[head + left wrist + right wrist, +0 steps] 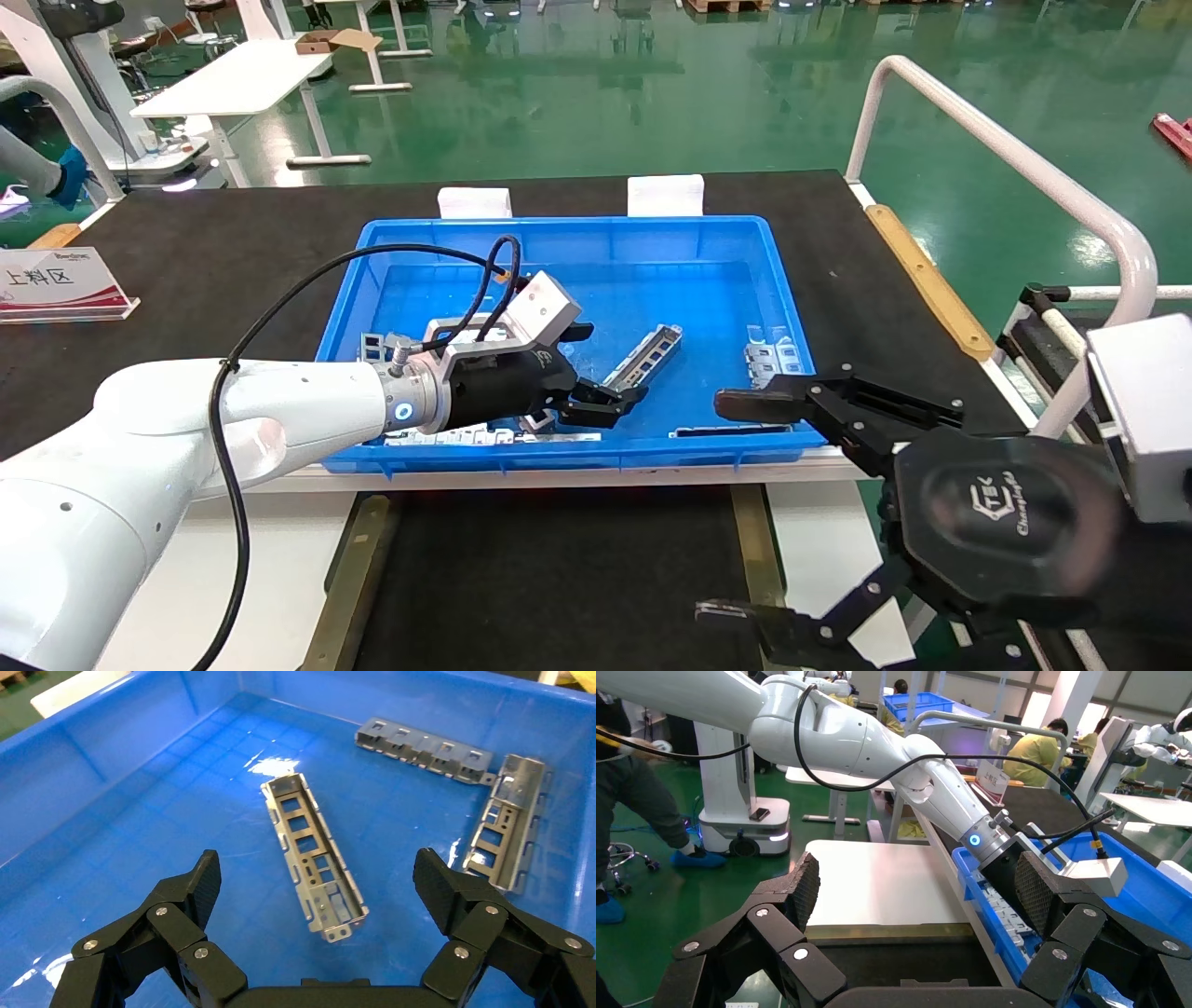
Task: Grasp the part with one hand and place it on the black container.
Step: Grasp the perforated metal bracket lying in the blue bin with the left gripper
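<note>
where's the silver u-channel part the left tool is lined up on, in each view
Head view: slim silver-grey metal U-channel part lies diagonally mid-bin, just ahead of the open left tool.
Left wrist view: centre, ahead of the tool's spread fingers.
Right wrist view: not visible.
Shared landmark: blue plastic bin.

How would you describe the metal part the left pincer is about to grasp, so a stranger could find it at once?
Start at the blue bin on the black table. Inside it, the open left pincer reaches over one part, a silver-grey channel strip with rectangular windows. Unlike the two similar strips near the bin's near right corner, it lies alone, directly between the pincer's fingers.
</note>
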You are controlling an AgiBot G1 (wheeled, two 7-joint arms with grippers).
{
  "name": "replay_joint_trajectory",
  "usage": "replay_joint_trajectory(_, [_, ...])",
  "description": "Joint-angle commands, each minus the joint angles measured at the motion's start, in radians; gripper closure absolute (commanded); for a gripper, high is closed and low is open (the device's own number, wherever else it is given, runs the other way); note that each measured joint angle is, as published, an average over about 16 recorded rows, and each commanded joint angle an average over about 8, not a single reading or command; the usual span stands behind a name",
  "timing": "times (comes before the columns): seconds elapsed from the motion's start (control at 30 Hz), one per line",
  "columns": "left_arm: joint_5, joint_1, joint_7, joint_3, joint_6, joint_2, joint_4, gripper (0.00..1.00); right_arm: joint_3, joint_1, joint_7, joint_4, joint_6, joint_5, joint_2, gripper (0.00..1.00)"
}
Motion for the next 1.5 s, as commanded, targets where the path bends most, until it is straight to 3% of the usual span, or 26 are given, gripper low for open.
replay_joint_trajectory(0.03, [-0.005, 0.001, -0.005, 0.007, -0.008, -0.001, 0.001, 0.0, 0.0, 0.0, 0.0, 0.0, 0.0, 0.0, 0.0, 0.0])
replay_joint_trajectory(0.2, [-0.019, 0.005, -0.016, 0.018, -0.023, -0.001, 0.004, 0.0, 0.0, 0.0, 0.0, 0.0, 0.0, 0.0, 0.0, 0.04])
replay_joint_trajectory(0.27, [-0.025, 0.008, -0.02, 0.023, -0.027, -0.001, 0.004, 0.0, -0.001, 0.0, 0.0, 0.0, 0.0, 0.0, 0.0, 0.26])
replay_joint_trajectory(0.3, [-0.028, 0.009, -0.022, 0.025, -0.028, -0.001, 0.003, 0.05, -0.001, 0.0, 0.0, 0.0, 0.0, 0.0, 0.0, 0.38])
replay_joint_trajectory(0.43, [-0.039, 0.016, -0.026, 0.035, -0.031, -0.001, -0.001, 0.54, -0.001, 0.0, 0.0, 0.0, 0.0, 0.001, 0.0, 0.88])
replay_joint_trajectory(0.5, [-0.043, 0.018, -0.027, 0.041, -0.031, -0.001, -0.003, 0.79, -0.001, 0.0, -0.001, 0.0, 0.0, 0.001, 0.0, 1.0])
replay_joint_trajectory(0.57, [-0.047, 0.019, -0.028, 0.047, -0.033, -0.002, -0.004, 1.0, -0.001, 0.0, -0.001, 0.0, 0.001, 0.001, 0.0, 1.0])
replay_joint_trajectory(1.5, [-0.128, 0.045, -0.025, 0.091, -0.061, -0.004, 0.013, 1.0, -0.003, 0.001, -0.001, 0.0, 0.001, 0.002, 0.001, 1.0])
